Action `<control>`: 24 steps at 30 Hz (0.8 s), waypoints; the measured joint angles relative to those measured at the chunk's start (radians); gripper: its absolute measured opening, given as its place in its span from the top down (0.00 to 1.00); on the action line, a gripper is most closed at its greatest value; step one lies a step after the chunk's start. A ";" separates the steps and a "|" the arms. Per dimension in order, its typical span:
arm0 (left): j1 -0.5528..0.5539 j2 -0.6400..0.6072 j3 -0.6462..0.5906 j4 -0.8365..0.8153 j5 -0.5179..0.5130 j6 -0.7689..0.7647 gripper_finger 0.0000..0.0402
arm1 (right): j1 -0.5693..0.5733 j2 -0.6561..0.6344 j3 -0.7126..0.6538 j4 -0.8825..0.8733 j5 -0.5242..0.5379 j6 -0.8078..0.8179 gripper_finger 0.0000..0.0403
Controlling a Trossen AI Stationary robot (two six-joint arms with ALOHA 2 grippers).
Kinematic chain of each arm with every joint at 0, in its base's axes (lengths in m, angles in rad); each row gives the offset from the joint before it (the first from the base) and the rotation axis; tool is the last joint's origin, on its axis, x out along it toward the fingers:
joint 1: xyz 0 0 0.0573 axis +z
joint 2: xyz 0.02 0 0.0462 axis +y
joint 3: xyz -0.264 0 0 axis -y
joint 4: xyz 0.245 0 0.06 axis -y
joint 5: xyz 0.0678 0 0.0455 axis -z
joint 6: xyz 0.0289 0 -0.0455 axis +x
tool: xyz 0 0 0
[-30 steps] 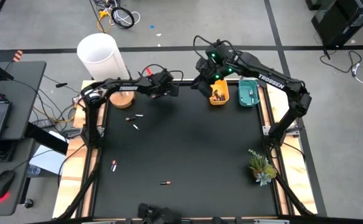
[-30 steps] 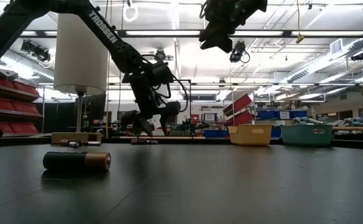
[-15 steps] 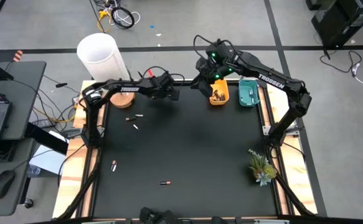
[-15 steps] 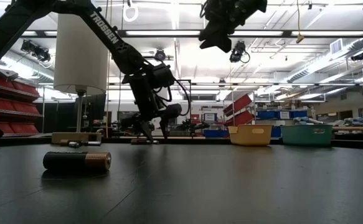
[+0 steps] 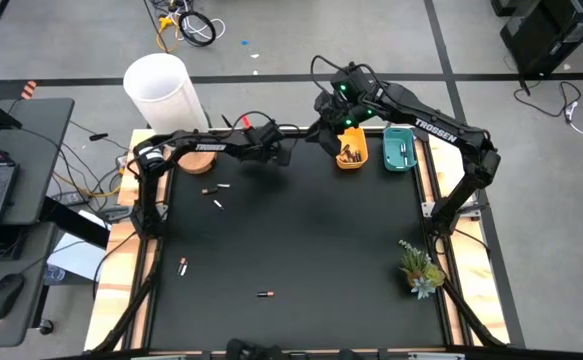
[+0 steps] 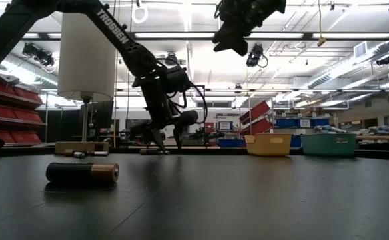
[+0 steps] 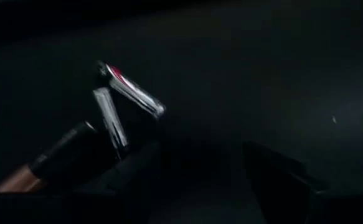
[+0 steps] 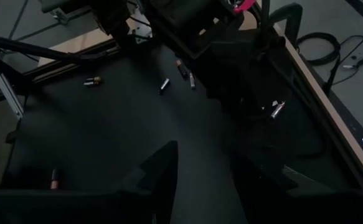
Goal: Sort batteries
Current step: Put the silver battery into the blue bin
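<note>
The batteries (image 5: pixel 216 196) lie spread out on the black table (image 5: pixel 301 240). Three small ones sit near the far left part, two lie near the left edge (image 5: pixel 182 266), and one lies near the front (image 5: pixel 264 294). More of them fill the yellow tray (image 5: pixel 351 152) at the far side, and the teal tray (image 5: pixel 399 149) stands just beside it. The left end effector (image 5: pixel 271 155) hangs low over the far part of the table. Its fingers are spread apart and pinch nothing. Three batteries lie close in front of it. The right end effector (image 5: pixel 329 135) is up high next to the yellow tray. Its fingers are also apart and hold nothing.
</note>
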State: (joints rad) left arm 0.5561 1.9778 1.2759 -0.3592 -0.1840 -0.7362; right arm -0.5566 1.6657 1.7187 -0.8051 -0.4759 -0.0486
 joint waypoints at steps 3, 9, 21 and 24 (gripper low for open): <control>-0.005 0.000 0.007 -0.001 -0.063 -0.006 0.40 | 0.002 0.000 0.000 -0.014 0.000 0.000 0.61; 0.018 0.000 0.006 0.002 -0.093 -0.059 0.40 | 0.002 0.000 0.000 -0.021 -0.005 0.007 0.61; 0.076 0.016 0.007 0.071 -0.097 -0.031 0.40 | 0.004 -0.001 0.000 0.004 -0.017 0.018 0.61; 0.077 0.054 0.007 0.101 -0.064 -0.027 0.40 | 0.004 -0.001 0.000 0.013 -0.017 0.015 0.61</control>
State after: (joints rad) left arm 0.6331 2.0317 1.2828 -0.2584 -0.2484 -0.7631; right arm -0.5528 1.6650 1.7187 -0.7919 -0.4925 -0.0338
